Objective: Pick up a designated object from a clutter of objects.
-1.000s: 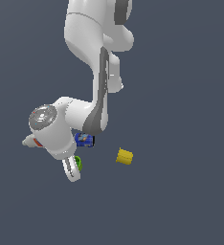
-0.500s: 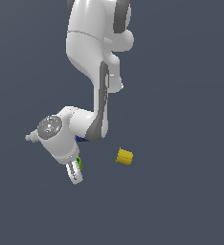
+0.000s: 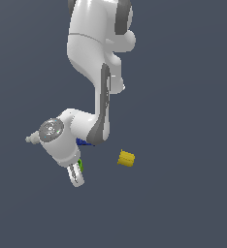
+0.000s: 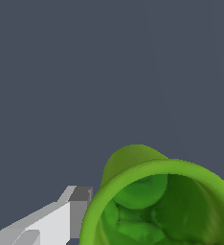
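Note:
The lime-green cup (image 4: 157,206) fills the lower right of the wrist view, its hollow inside facing the camera. One grey-tipped finger (image 4: 78,210) lies against its outer wall; the other finger is hidden. In the exterior view only a sliver of the green cup (image 3: 80,164) shows beside my gripper (image 3: 76,177), which points down and closes around it. The small blue can (image 3: 84,142) peeks out behind the wrist. The yellow ribbed cylinder (image 3: 126,159) lies apart, towards the exterior view's right. The white bottle is mostly hidden behind the hand.
The arm's white links (image 3: 93,58) rise above the clutter. A small pale knob (image 3: 31,139) sticks out from behind the hand on the exterior view's left. The ground is plain dark grey.
The hand has turned and shifted slightly over the green cup during the last second, and has been almost still for the last half second. The can and cylinder have not moved.

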Controlling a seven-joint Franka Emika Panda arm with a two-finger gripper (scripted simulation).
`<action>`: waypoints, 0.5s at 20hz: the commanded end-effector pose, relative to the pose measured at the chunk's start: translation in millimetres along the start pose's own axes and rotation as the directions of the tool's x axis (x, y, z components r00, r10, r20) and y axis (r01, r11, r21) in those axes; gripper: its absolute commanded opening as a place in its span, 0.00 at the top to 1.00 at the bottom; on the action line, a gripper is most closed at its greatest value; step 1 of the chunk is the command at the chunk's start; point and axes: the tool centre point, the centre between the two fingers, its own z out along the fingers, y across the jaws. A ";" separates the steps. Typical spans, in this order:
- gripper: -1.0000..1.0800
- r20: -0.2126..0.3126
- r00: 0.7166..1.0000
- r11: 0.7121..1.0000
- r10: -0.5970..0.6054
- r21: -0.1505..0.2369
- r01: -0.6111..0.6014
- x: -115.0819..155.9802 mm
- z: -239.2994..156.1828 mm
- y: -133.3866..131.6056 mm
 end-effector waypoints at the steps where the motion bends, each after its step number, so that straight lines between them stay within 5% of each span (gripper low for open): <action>1: 1.00 0.000 1.000 1.000 0.001 0.000 -0.001 0.4 0.3 0.4; 10: 1.00 0.000 1.000 1.000 0.000 0.000 0.000 -2.9 -5.3 3.0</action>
